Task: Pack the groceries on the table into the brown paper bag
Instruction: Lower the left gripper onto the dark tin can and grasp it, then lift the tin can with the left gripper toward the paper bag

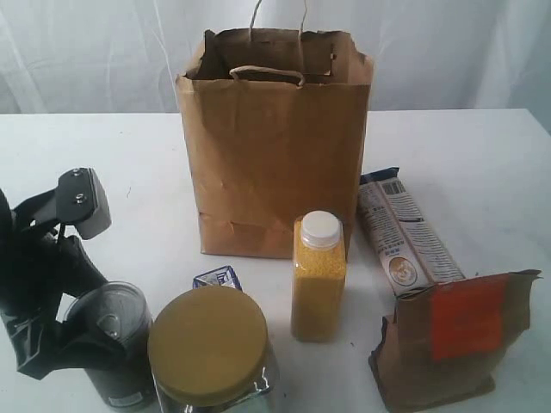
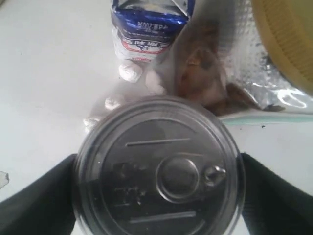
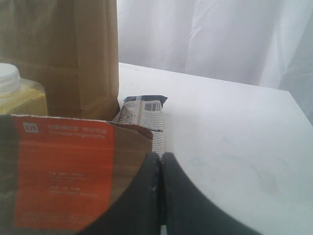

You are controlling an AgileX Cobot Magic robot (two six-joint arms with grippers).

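While tool [image 2: 157, 198] clasps it, round silver-topped can [image 2: 159, 166]

Matt paper bag [image 1: 275, 163], shiny metal can [image 2: 159, 166], glass jar [image 1: 211, 348] w/ matt lid.

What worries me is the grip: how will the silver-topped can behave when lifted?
The silver-topped can looks rigid, so it probably won't dent. Its smooth round wall may slip or twist in a light grip. Tipped over, it would likely roll.
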